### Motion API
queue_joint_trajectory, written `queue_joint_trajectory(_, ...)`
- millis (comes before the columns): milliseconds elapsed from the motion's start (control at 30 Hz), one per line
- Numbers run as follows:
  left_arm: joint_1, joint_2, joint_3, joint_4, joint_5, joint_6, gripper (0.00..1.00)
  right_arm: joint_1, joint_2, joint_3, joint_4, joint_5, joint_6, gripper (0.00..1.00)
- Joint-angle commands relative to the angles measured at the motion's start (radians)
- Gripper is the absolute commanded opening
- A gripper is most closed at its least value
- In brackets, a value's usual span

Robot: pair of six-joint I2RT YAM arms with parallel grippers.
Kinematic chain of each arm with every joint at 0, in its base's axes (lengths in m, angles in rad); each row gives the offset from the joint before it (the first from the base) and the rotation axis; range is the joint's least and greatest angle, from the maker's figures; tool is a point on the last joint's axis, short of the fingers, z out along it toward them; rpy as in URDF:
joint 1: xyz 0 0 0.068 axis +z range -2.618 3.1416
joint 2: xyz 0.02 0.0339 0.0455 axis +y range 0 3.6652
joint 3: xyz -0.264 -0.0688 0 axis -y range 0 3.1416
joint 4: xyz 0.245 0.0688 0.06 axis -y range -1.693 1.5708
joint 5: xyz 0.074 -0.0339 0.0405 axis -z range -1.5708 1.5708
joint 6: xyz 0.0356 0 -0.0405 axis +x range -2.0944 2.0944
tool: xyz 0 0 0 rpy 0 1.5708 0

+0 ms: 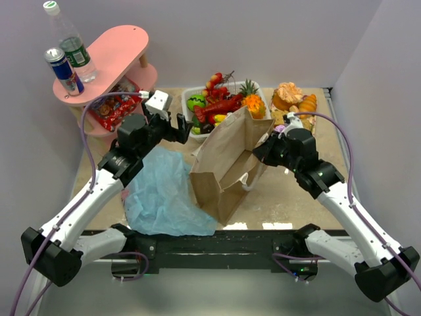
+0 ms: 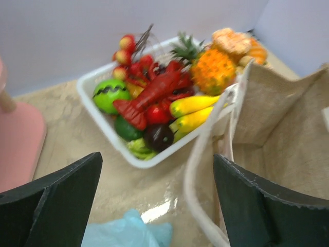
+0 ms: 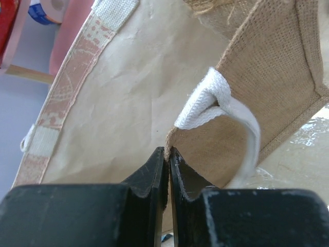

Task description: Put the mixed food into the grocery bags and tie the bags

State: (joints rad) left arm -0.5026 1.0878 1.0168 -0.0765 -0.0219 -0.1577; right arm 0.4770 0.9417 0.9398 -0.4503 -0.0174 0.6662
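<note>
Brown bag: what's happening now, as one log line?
right gripper: shut on brown bag edge | left gripper: open, empty | lobster: in white basket

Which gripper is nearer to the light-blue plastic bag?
Left. The left gripper hangs open by the light-blue bag; the right gripper pinches the paper bag on its far side.

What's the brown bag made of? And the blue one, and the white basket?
Brown bag: stiff and matte, holding its boxy shape; close up its outside looks woven like burlap, its inside smooth like paper. Blue bag: thin, crinkly plastic, probably, lying limp. White basket: smooth, slightly shiny, likely hard plastic.
</note>
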Motion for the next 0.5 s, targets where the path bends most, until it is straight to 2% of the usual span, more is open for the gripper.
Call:
queue_joint_trajectory(0, -0.007, 0.001, 0.075, 0.126, 0.229, 0.069, 0.96, -0.002, -0.006, -0.009, 0.022, 0.016, -0.048, 0.10)
queue_joint_trajectory(133, -0.043, 0.196, 0.185, -0.055, 0.208, 0.104, 0.96, -0.002, -0.023, -0.016, 0.024, 0.016, -0.063, 0.11)
queue_joint_trajectory(333, -0.071, 0.340, 0.267, -0.120, 0.208, 0.119, 1.00, -0.003, -0.037, -0.022, 0.012, 0.039, -0.083, 0.11)
queue_joint_trajectory(400, -0.076, 0.389, 0.307, -0.204, 0.241, 0.130, 1.00, -0.002, -0.040, -0.021, 0.012, 0.046, -0.091, 0.12)
queue_joint_trajectory(467, -0.082, 0.432, 0.316, -0.221, 0.305, 0.118, 1.00, -0.003, -0.038, -0.016, 0.009, 0.054, -0.102, 0.12)
